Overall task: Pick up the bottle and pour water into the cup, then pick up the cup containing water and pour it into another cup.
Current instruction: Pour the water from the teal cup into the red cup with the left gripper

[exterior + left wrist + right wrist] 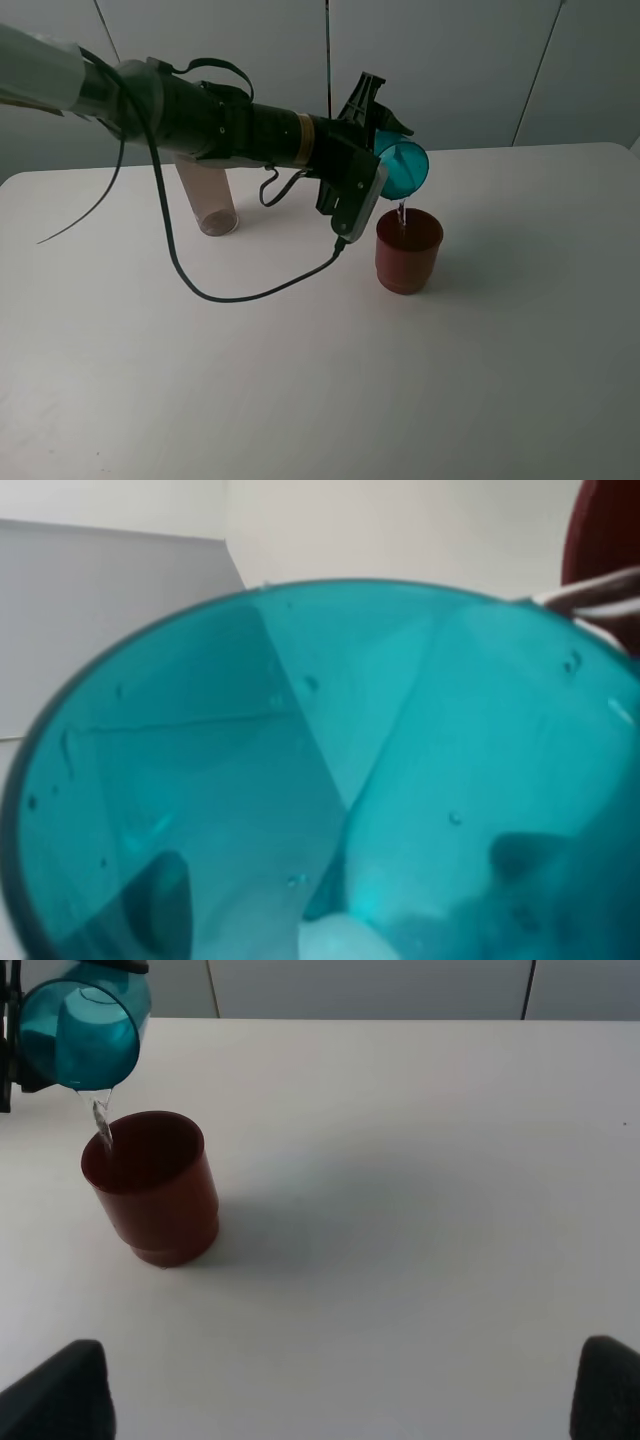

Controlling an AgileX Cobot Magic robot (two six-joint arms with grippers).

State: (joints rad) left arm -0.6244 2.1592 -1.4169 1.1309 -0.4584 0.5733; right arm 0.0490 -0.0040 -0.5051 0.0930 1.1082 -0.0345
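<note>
My left gripper (386, 140) is shut on the teal cup (404, 168) and holds it tipped on its side above the red-brown cup (408, 250). A thin stream of water (402, 212) falls from the teal rim into the red-brown cup. The right wrist view shows the same pour: teal cup (80, 1035), stream (100, 1120), red-brown cup (155, 1190). The teal cup (300, 730) fills the left wrist view. The smoky bottle (208, 203) stands upright behind my left arm, with its top hidden. My right gripper (330, 1390) is open and empty, away from the cups.
The white table (320, 380) stretches wide around the cups. Its far edge (540, 148) meets a grey wall. A black cable (230, 295) hangs in a loop from my left arm back up to its gripper, above the tabletop.
</note>
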